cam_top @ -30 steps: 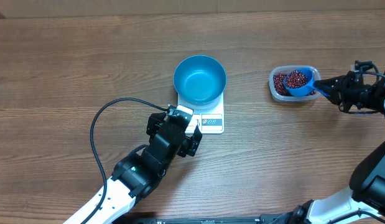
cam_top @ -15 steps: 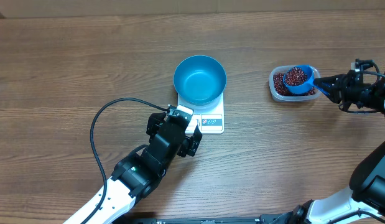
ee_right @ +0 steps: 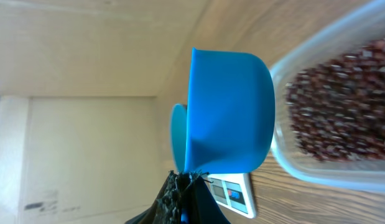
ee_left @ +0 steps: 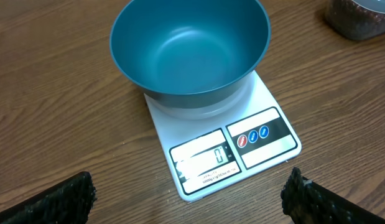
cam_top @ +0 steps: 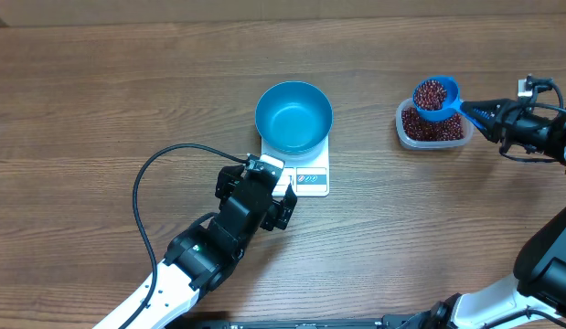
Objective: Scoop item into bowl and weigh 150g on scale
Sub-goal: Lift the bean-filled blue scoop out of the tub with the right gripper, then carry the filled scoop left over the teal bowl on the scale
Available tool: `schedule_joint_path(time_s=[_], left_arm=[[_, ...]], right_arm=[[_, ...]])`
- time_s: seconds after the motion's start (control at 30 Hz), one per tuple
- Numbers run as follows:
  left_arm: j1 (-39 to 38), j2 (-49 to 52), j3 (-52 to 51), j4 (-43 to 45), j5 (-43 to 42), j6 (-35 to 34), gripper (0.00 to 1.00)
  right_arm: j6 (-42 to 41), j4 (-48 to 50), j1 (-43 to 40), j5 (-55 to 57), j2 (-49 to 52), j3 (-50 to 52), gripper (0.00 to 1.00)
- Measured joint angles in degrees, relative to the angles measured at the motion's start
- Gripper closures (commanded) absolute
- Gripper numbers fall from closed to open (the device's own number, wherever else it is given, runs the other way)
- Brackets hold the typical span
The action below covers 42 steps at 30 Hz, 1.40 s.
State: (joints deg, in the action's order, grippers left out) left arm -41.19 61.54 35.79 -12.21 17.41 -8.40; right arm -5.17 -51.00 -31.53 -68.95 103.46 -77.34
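The blue bowl (cam_top: 293, 117) stands empty on the white scale (cam_top: 310, 180); the left wrist view shows the same bowl (ee_left: 190, 50) and scale (ee_left: 267, 134) close up. My left gripper (cam_top: 279, 186) hovers open at the scale's near edge, its fingers (ee_left: 55, 202) spread wide with nothing between them. My right gripper (cam_top: 488, 116) is shut on the handle of a blue scoop (cam_top: 436, 97) heaped with red-brown beans (cam_top: 432, 91). The scoop hangs above the far edge of the clear tub (cam_top: 433, 130). In the right wrist view the scoop (ee_right: 229, 112) shows from below beside the tub's beans (ee_right: 341, 118).
The clear tub still holds a layer of beans and sits to the right of the scale. A black cable (cam_top: 150, 183) loops from my left arm over the table to the left. Bare wooden table lies between the bowl and the tub.
My right gripper has lifted the filled scoop out of the tub and carried it a little toward the far side. The left arm, bowl and scale have not moved.
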Motion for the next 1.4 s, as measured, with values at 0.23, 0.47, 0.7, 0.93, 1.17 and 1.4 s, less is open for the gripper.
schedule_joint_path(time_s=[0.23,0.47,0.7,0.93,1.17,1.4], left_arm=[[0.00,0.00,0.00,0.00,0.00,0.00,0.00],[0.00,0.00,0.00,0.00,0.00,0.00,0.01],[0.00,0.00,0.00,0.00,0.00,0.00,0.00],[0.00,0.00,0.00,-0.02,0.00,0.00,0.00],[0.00,0.00,0.00,-0.04,0.00,0.00,0.01],[0.00,0.00,0.00,-0.02,0.00,0.00,0.00]], right_arm=[[0.04,0.35,0.09,-5.09,0.00,0.00,0.96],[-0.02,0.92,2.21,-7.39,0.00,0.00,0.96],[-3.87,8.66,8.24,-7.78,0.00,0.11,0.96],[-13.68,23.50,15.34,-8.17,0.02,0.26,0.96],[-24.65,38.05,24.02,-6.21,0.02,0.28,0.96],[-29.11,43.34,31.17,-1.51,0.02,0.28,0.96]])
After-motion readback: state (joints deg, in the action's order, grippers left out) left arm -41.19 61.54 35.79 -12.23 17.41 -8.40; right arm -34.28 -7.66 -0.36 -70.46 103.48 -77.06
